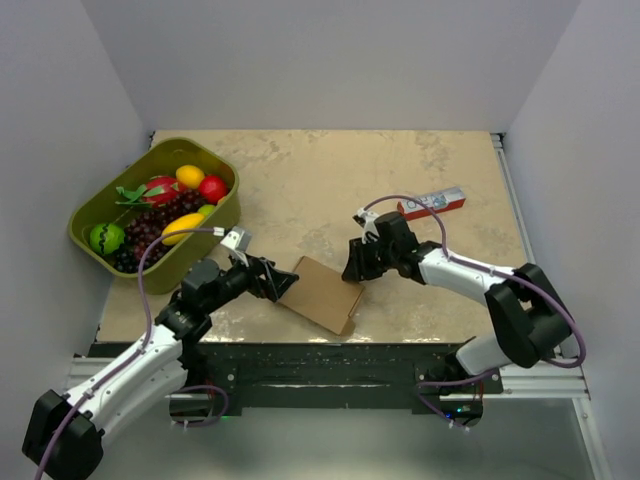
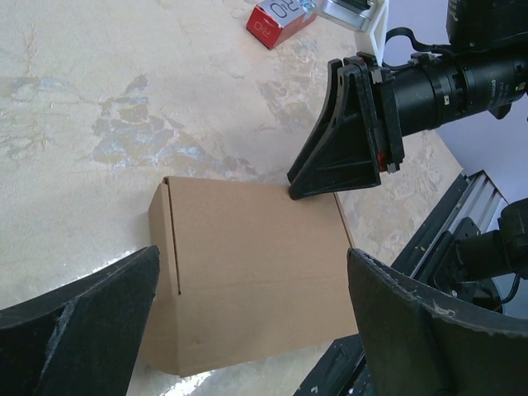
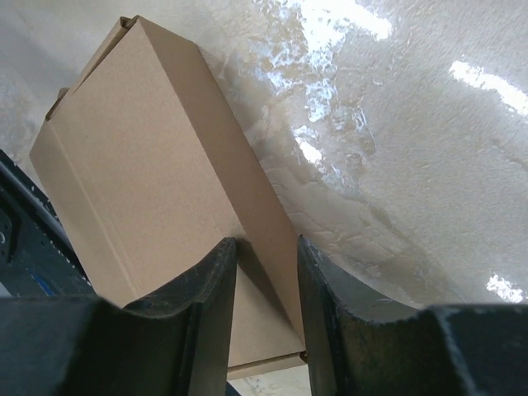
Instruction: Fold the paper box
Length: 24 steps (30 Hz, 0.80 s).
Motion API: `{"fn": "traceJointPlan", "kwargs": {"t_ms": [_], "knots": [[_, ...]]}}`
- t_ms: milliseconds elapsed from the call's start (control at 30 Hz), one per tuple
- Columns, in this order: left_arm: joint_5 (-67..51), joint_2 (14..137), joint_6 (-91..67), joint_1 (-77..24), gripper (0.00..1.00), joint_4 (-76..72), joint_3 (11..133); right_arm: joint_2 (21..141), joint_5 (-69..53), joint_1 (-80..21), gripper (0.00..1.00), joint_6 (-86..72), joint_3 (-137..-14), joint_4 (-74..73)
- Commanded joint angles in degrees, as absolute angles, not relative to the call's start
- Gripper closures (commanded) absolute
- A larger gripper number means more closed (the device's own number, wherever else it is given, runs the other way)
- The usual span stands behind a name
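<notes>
The paper box [image 1: 325,293] lies on the table [image 1: 300,170] near its front edge, between the 2 arms. The left gripper [image 1: 278,283] hovers at the box's left end with its fingers spread wide, holding nothing. The right gripper [image 1: 352,272] is down at the box's right edge, its fingers [image 3: 206,289] narrowed on either side of that edge; I cannot tell whether they actually pinch it
</notes>
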<state>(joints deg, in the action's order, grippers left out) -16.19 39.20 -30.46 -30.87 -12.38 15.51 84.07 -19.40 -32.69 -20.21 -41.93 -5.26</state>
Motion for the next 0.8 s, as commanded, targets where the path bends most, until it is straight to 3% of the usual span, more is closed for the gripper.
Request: {"fn": "traceJointPlan", "kwargs": {"t_ms": [0, 133, 533, 633, 767], "knots": [[-17.0, 38.6, -29.4, -30.7, 0.0, -11.8, 17.8, 87.4, -14.1, -31.3, 0.66, -18.2, -41.5, -9.0], [-16.9, 39.0, -29.2, -30.6, 0.0, -12.0, 17.2, 89.1, -15.9, -29.4, 0.75, -17.7, -41.8, -8.6], [-19.6, 46.6, -29.9, -30.6, 0.01, -22.0, 13.5, 90.4, -15.9, -29.0, 0.74, -17.0, -42.7, -8.3], [-20.0, 49.9, -30.0, -30.7, 0.02, -25.3, 13.4, 89.3, -13.3, -28.8, 0.65, -17.7, -42.9, -9.2], [-18.5, 51.7, -29.8, -30.6, 0.02, -27.0, 15.3, 86.0, -10.2, -27.3, 0.39, -18.0, -44.8, -12.6]]}}
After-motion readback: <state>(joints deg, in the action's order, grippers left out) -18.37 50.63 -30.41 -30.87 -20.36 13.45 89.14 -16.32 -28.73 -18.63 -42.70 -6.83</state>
